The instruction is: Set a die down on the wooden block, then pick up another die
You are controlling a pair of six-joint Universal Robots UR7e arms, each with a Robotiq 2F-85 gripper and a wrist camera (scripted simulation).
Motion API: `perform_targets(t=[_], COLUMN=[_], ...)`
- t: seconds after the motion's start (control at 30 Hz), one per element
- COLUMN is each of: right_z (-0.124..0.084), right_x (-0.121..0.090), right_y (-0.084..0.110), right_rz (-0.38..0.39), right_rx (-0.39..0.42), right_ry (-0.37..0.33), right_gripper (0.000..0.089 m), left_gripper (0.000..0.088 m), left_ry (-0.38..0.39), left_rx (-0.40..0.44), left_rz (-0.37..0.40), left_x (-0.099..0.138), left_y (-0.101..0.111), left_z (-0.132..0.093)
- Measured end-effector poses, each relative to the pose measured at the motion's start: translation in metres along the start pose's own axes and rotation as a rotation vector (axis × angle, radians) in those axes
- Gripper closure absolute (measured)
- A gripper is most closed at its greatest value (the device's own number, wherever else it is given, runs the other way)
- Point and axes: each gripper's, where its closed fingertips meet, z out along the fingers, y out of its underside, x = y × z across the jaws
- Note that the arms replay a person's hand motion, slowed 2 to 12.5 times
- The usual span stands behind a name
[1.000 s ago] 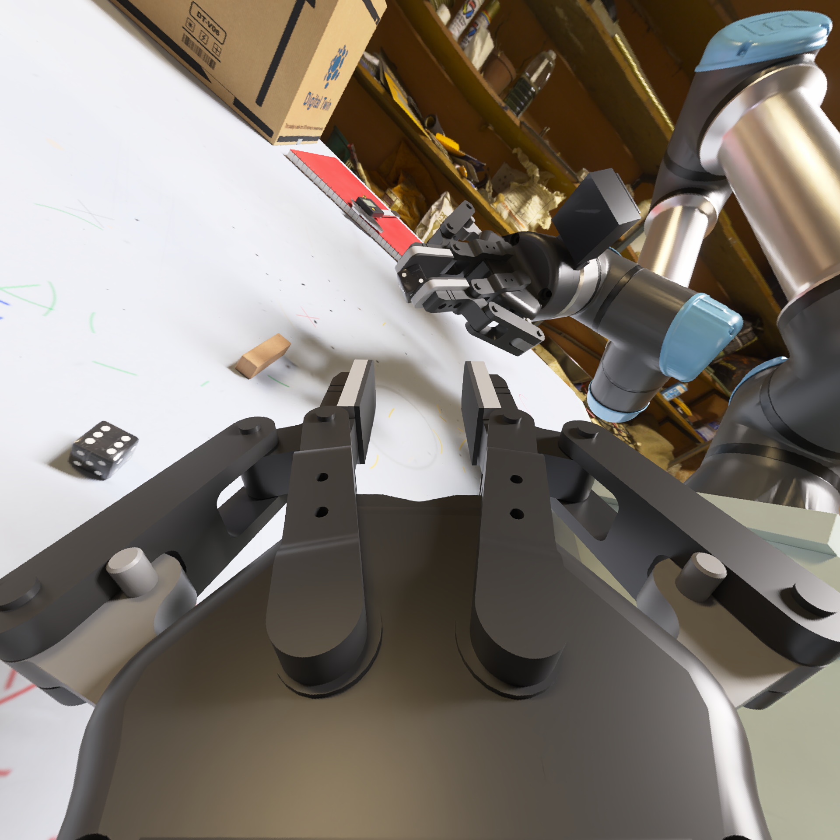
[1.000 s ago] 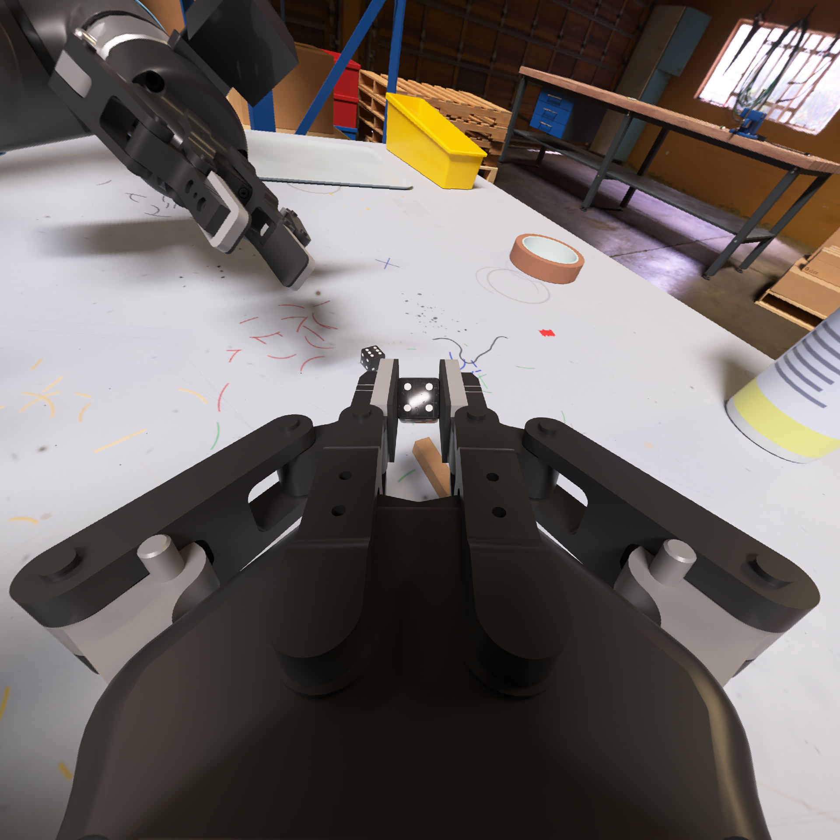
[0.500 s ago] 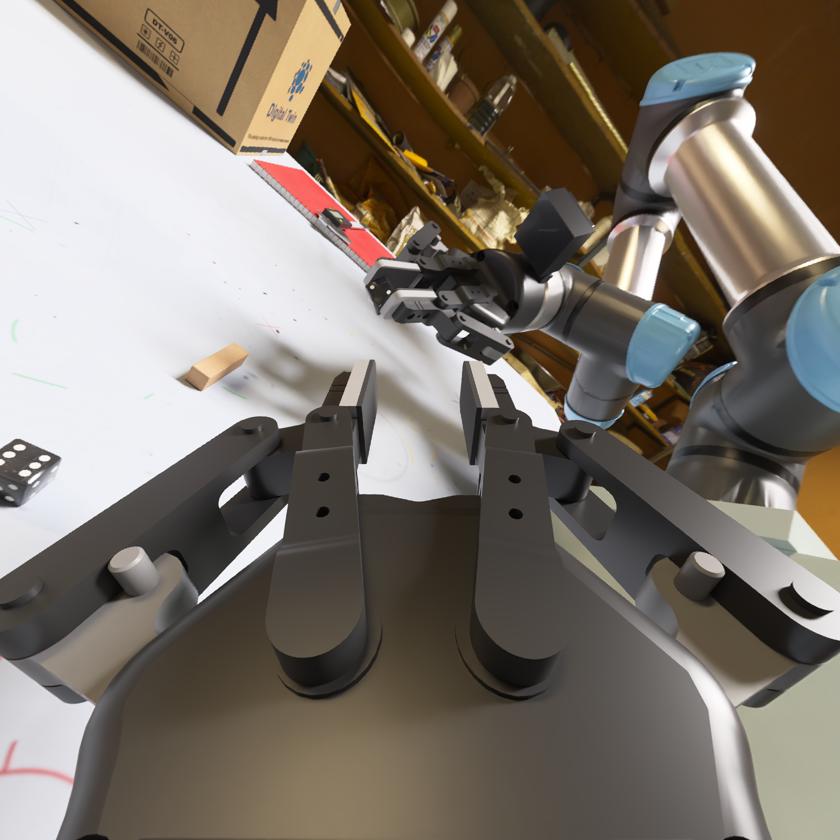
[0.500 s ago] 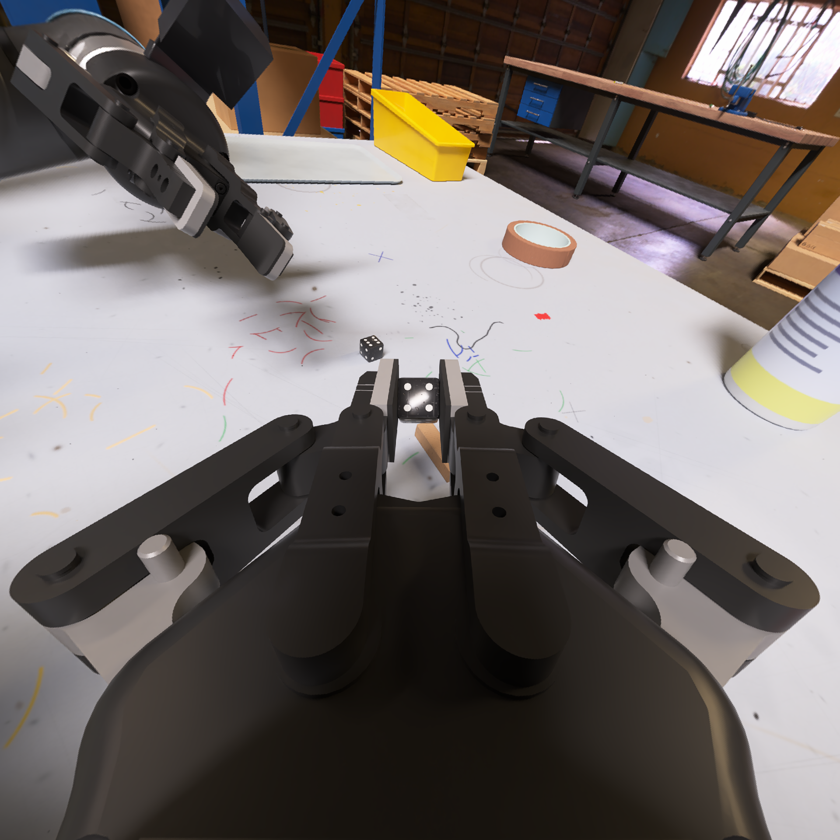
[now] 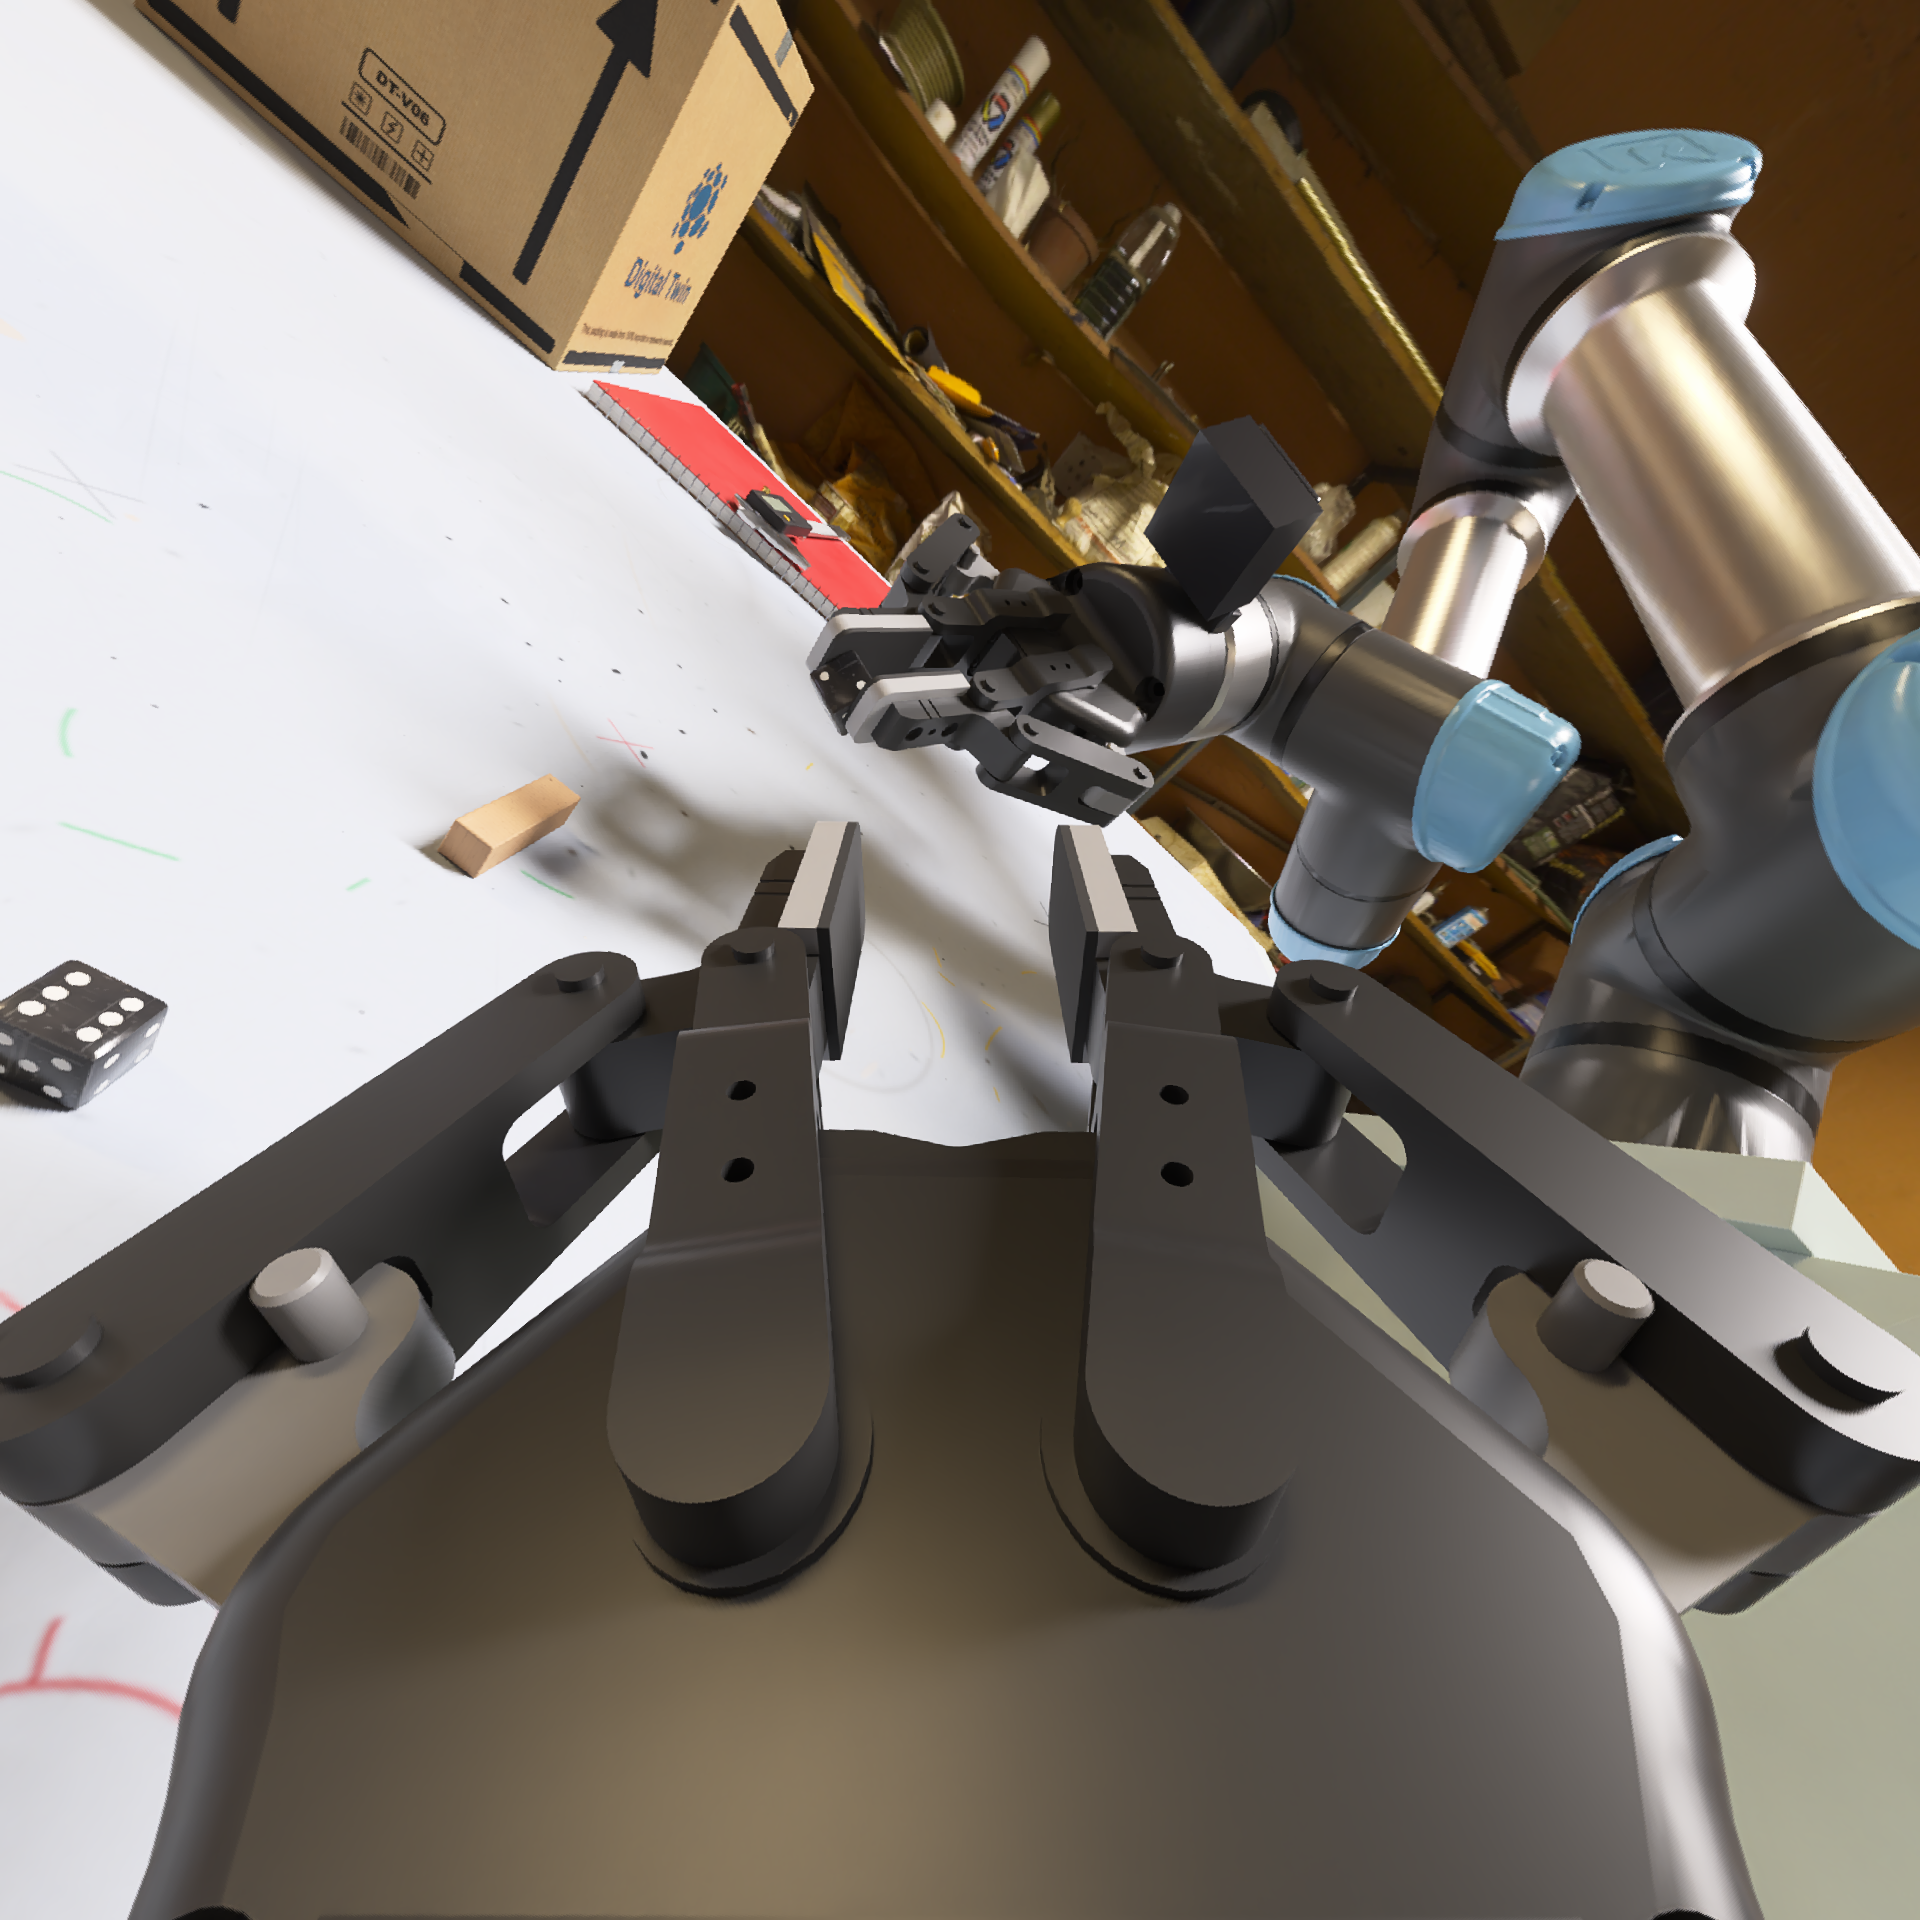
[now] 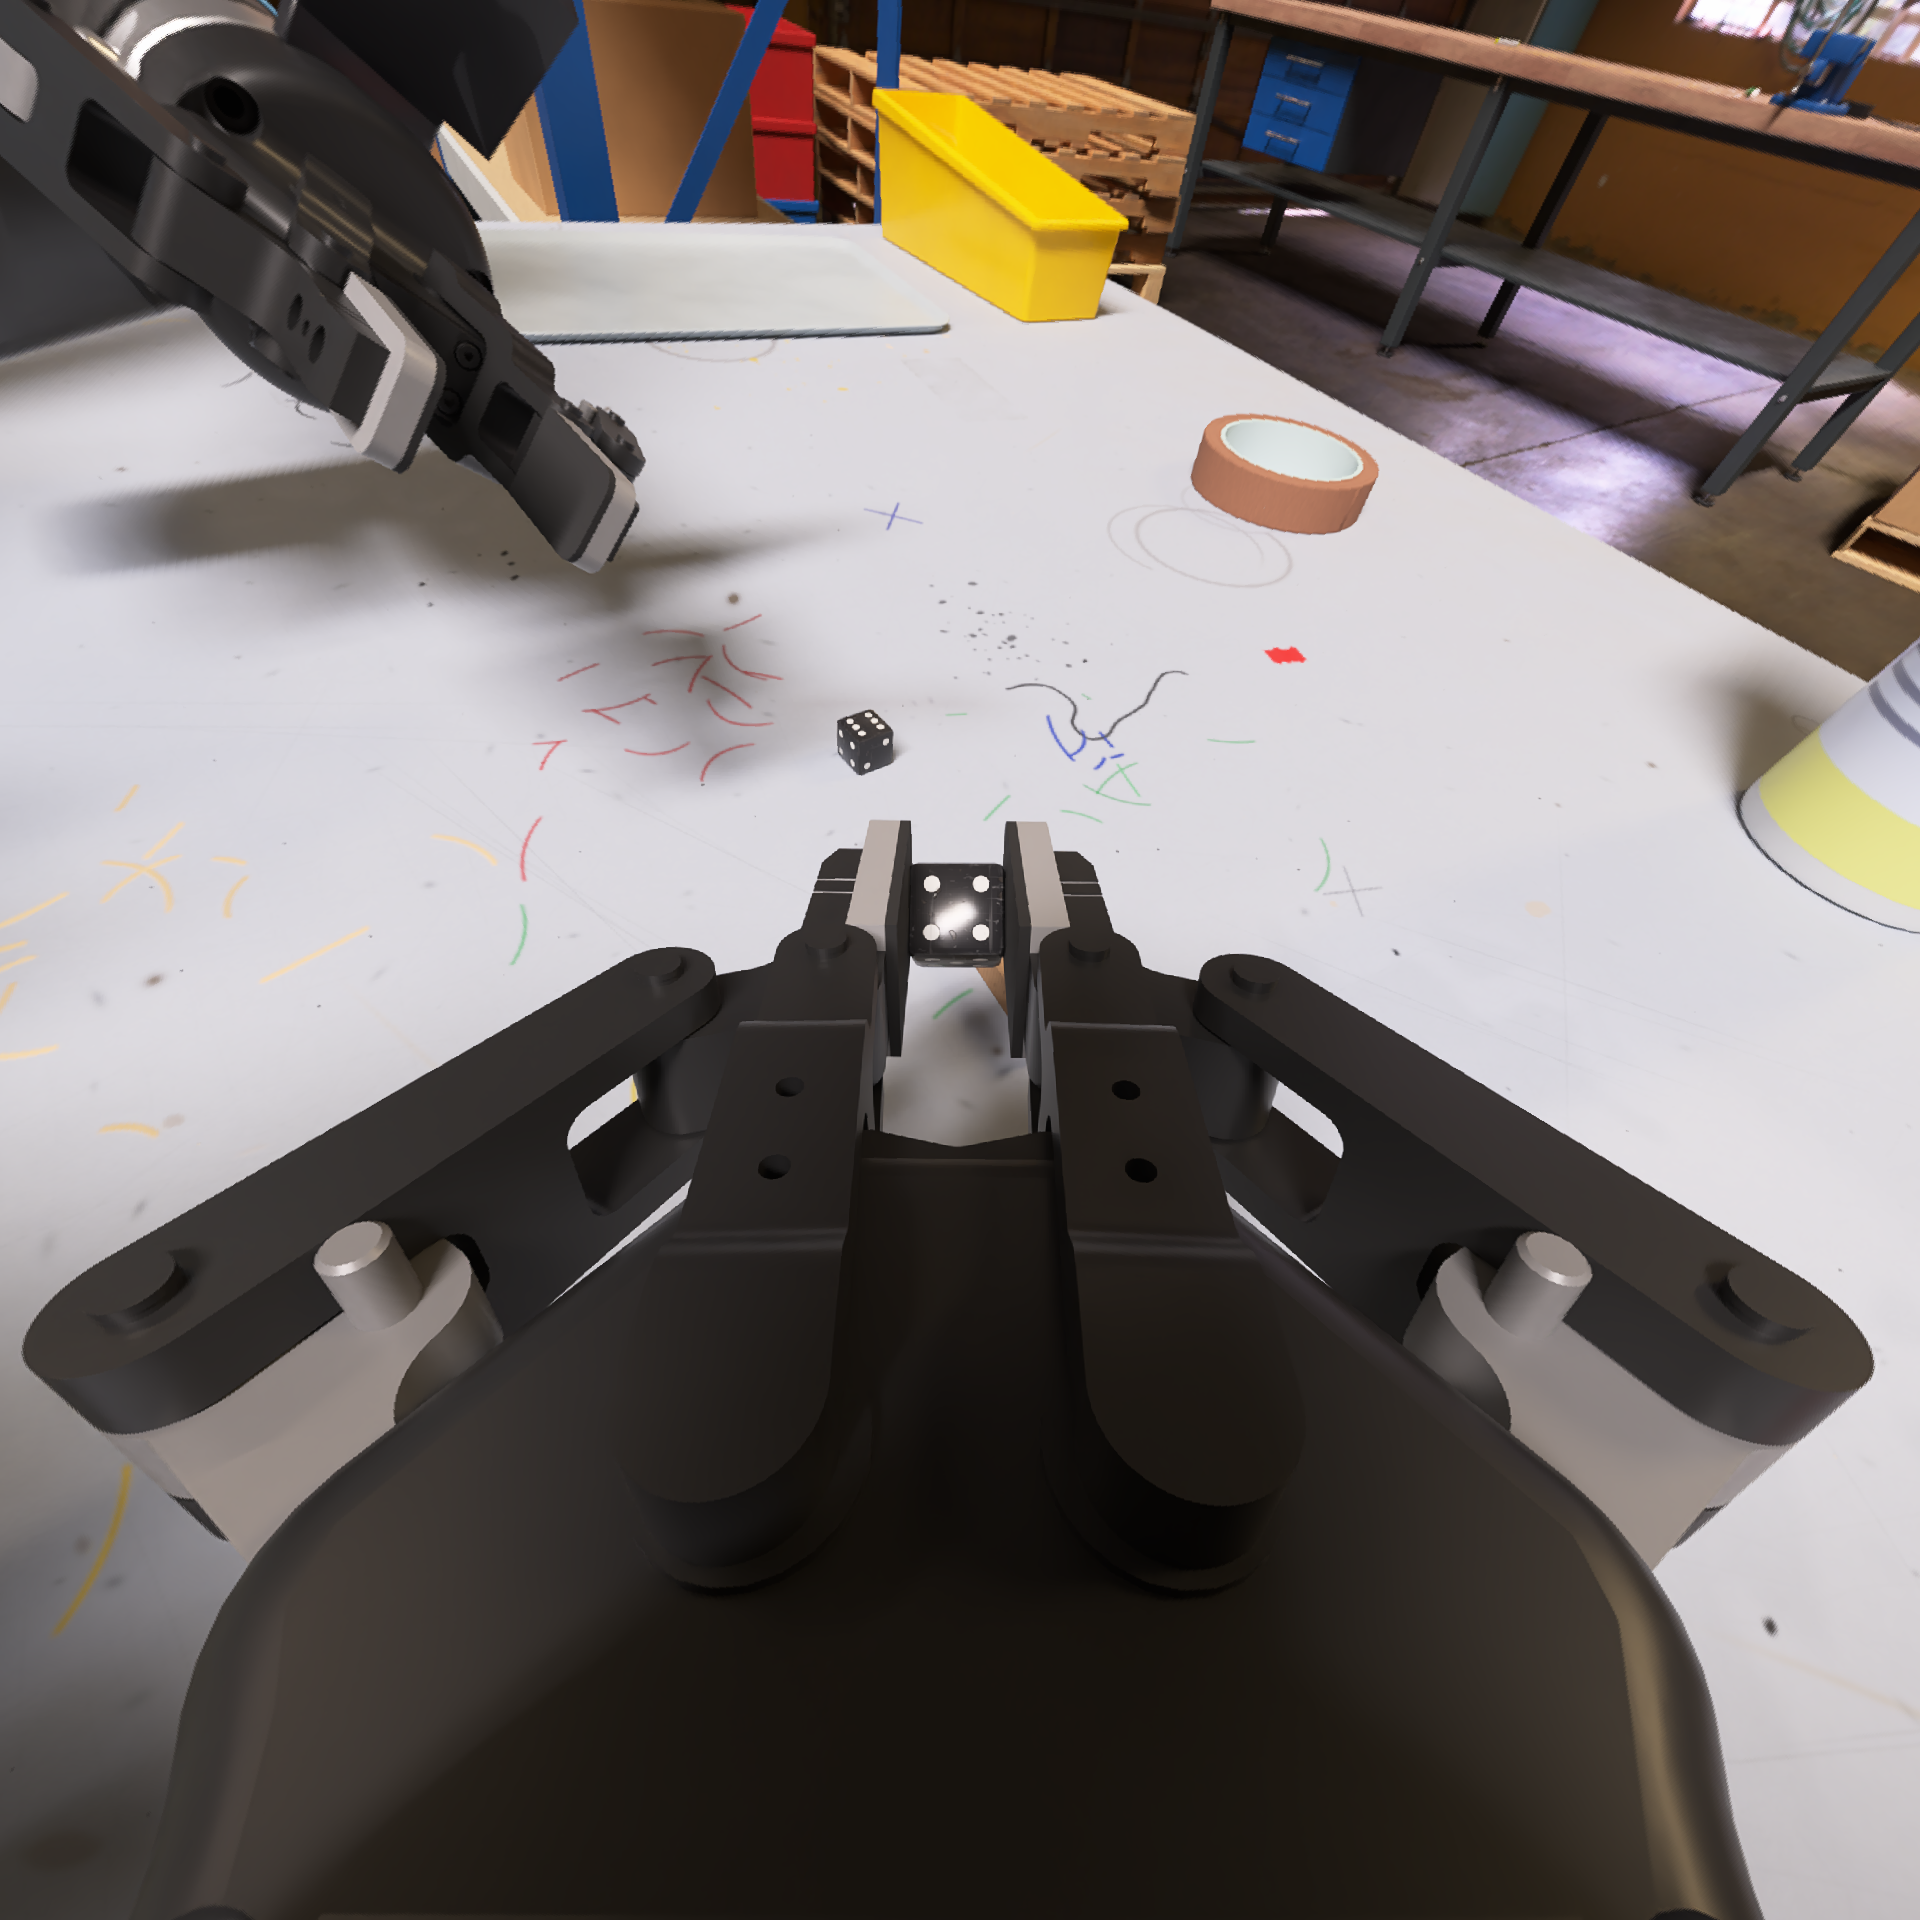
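Right gripper [image 6: 957, 883]: centre of the right wrist view, jaws drawn in tight on a black die [image 6: 957, 914], four white pips facing the camera, held clear of the table. A sliver of the wooden block [image 6: 995, 982] shows just below the die, between the fingers; whether die and block touch cannot be told. In the left wrist view this gripper [image 5: 868, 681] hangs in the air right of centre, above the table.

Left gripper [image 5: 954, 883]: jaws parted with a clear gap, nothing between them. In the right wrist view it [image 6: 603, 509] reaches in from the upper left, above the table.

Wooden block [image 5: 507, 824]: left of centre in the left wrist view, lying flat on the white table [image 5: 312, 582], with nothing on top.

Second die [image 6: 864, 741]: black, resting on the table above and left of the held one; in the left wrist view [image 5: 78, 1034] at the far left edge.

Surroundings, right wrist view: tape roll [image 6: 1284, 473] upper right; yellow bin [image 6: 992, 203] at top. Left wrist view: cardboard box [image 5: 499, 156] upper left; red notebook [image 5: 748, 494] beside it.
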Motion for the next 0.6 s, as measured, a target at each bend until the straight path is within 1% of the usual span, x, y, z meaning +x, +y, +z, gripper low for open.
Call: perform_targets(t=[0.17, 0.37, 0.43, 0.5, 0.57, 0.6], right_z=[0.006, 0.013, 0.015, 0.018, 0.020, 0.021], right_x=[-0.001, 0.000, 0.000, 0.000, 0.000, 0.001], right_y=[0.004, 0.009, 0.010, 0.011, 0.010, 0.010], right_rz=[0.001, -0.012, -0.013, -0.013, -0.018, -0.022], right_rx=[-0.027, -0.075, -0.093, -0.106, -0.116, -0.121], right_ry=[-0.032, -0.075, -0.093, -0.114, -0.133, -0.141], right_gripper=[0.0736, 0.0736, 0.0736, 0.0736, 0.0736, 0.0736], left_gripper=[0.0557, 0.0588, 0.0618, 0.0669, 0.0744, 0.0757], left_ry=[-0.025, -0.080, -0.099, -0.118, -0.137, -0.146], left_rx=[-0.014, -0.046, -0.059, -0.072, -0.080, -0.082], left_rz=[0.005, -0.003, -0.005, -0.007, -0.007, -0.007], left_x=[-0.004, -0.015, -0.019, -0.022, -0.026, -0.028], left_y=[0.002, 0.007, 0.009, 0.012, 0.013, 0.013], left_z=[0.000, -0.001, -0.002, -0.003, -0.004, -0.005])
